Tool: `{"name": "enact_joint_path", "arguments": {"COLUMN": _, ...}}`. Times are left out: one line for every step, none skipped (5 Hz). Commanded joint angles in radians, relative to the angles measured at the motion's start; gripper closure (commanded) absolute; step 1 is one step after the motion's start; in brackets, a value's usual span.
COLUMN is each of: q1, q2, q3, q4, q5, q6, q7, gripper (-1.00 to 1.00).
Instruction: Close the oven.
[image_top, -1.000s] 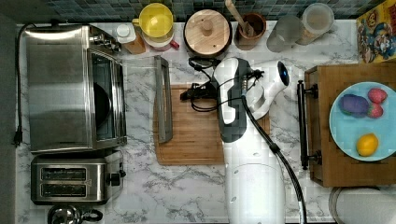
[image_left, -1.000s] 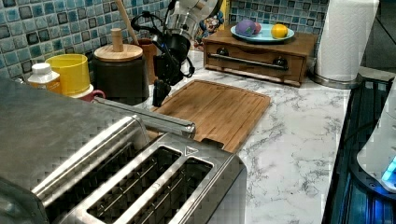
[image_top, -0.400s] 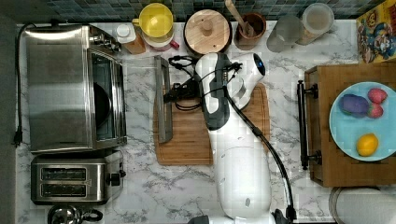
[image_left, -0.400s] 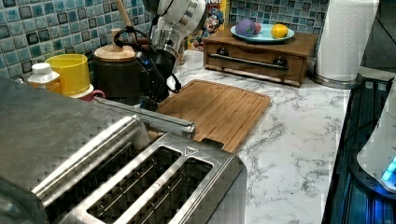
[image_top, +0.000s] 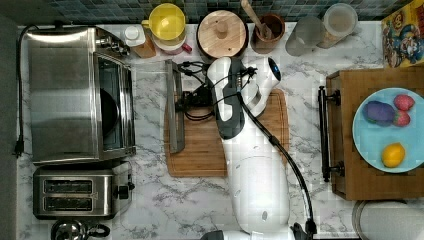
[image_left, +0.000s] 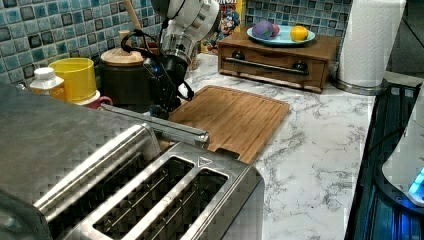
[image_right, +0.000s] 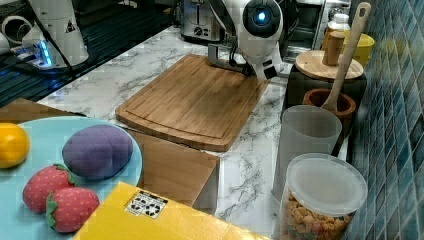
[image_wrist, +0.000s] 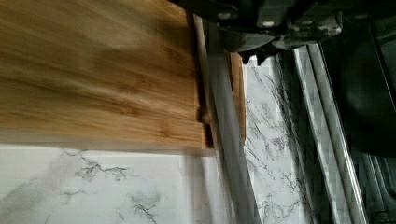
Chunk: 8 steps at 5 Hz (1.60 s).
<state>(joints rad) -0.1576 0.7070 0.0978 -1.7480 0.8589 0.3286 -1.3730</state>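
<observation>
The oven (image_top: 60, 95) stands at the top view's left, its glass door (image_top: 147, 105) folded down flat over the counter and the dark inside exposed. The door's metal bar handle (image_top: 173, 107) lies along the edge of the wooden cutting board (image_top: 210, 150). My gripper (image_top: 182, 102) hovers low right beside the handle, on the board's side, shut with nothing in it. From the left view, the gripper (image_left: 161, 107) hangs just behind the handle (image_left: 165, 129). Up close in the wrist view, the fingertips (image_wrist: 245, 57) sit directly over the handle (image_wrist: 224, 135).
A two-slot toaster (image_top: 75, 194) sits next to the oven. Along the back wall stand a yellow cup (image_top: 167, 22), a dark pot with a wooden lid (image_top: 221, 34) and jars. A wooden drawer box (image_top: 345, 100) carries a plate (image_top: 365, 137) of toy fruit.
The arm has swung toward the top view's left, across the cutting board, and the gripper has come down close beside the oven door's handle. The door has not moved.
</observation>
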Motion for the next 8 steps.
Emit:
{"name": "enact_joint_path", "arguments": {"q1": 0.07, "q2": -0.187, "q3": 0.09, "q4": 0.037, "q5": 0.008, "q6": -0.013, "q7": 0.002, "gripper": 1.0}}
{"name": "enact_joint_path", "arguments": {"q1": 0.109, "q2": -0.23, "q3": 0.109, "q4": 0.027, "q5": 0.006, "q6": 0.035, "q7": 0.055, "gripper": 1.0}}
{"name": "enact_joint_path", "arguments": {"q1": 0.147, "q2": -0.274, "q3": 0.12, "q4": 0.053, "q5": -0.021, "q6": 0.059, "q7": 0.132, "gripper": 1.0}}
{"name": "enact_joint_path", "arguments": {"q1": 0.234, "q2": -0.31, "q3": 0.102, "q4": 0.072, "q5": -0.112, "q6": 0.139, "q7": 0.239, "gripper": 1.0}}
{"name": "enact_joint_path", "arguments": {"q1": 0.325, "q2": -0.303, "q3": 0.091, "q4": 0.117, "q5": -0.269, "q6": 0.203, "q7": 0.352, "gripper": 1.0}}
{"name": "enact_joint_path", "arguments": {"q1": 0.394, "q2": -0.327, "q3": 0.117, "q4": 0.126, "q5": -0.393, "q6": 0.257, "q7": 0.499, "gripper": 1.0}}
{"name": "enact_joint_path", "arguments": {"q1": 0.407, "q2": -0.334, "q3": 0.135, "q4": 0.145, "q5": -0.398, "q6": 0.261, "q7": 0.522, "gripper": 1.0}}
{"name": "enact_joint_path", "arguments": {"q1": 0.445, "q2": -0.365, "q3": 0.145, "q4": 0.13, "q5": -0.445, "q6": 0.305, "q7": 0.553, "gripper": 1.0}}
